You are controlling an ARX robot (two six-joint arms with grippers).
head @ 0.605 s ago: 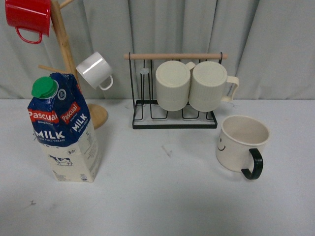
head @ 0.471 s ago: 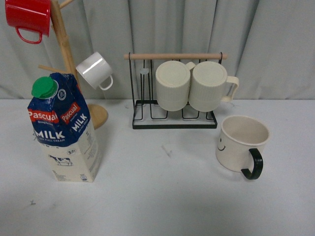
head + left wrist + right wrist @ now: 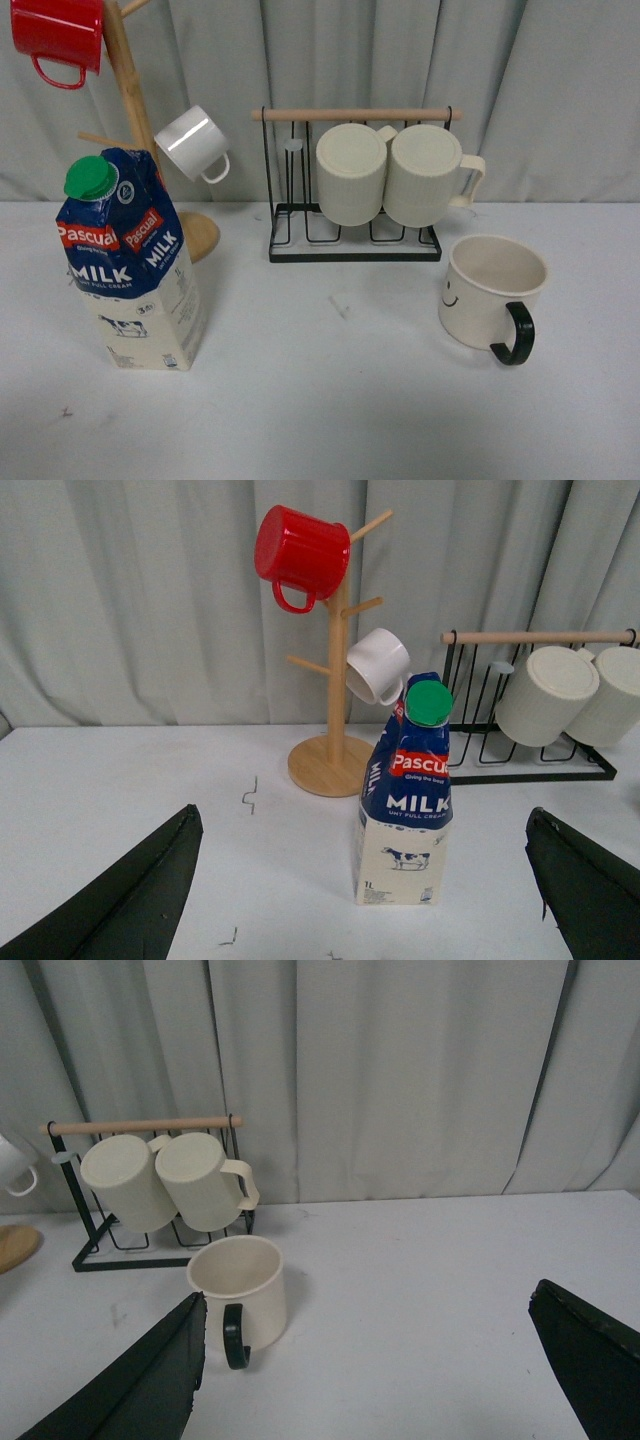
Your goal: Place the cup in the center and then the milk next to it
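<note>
On the white table (image 3: 330,410), one boxy milk (image 3: 130,265) carton stands at left and one smooth round cup (image 3: 490,290) with a black loop handle at right, well apart. Farther back: two ribbed mugs (image 3: 352,175) on a wire rack (image 3: 355,250); one red mug (image 3: 58,35) and one white mug (image 3: 192,143) on a wooden tree (image 3: 125,80). Jaws of left gripper (image 3: 362,815) and right gripper (image 3: 367,1302): wide.

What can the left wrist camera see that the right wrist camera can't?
Only the left wrist view shows the milk carton and the red mug. Only the right wrist view shows the cup with the black handle, standing on the table. Both show the wire rack holding two cream mugs, the curtain and the white table.
</note>
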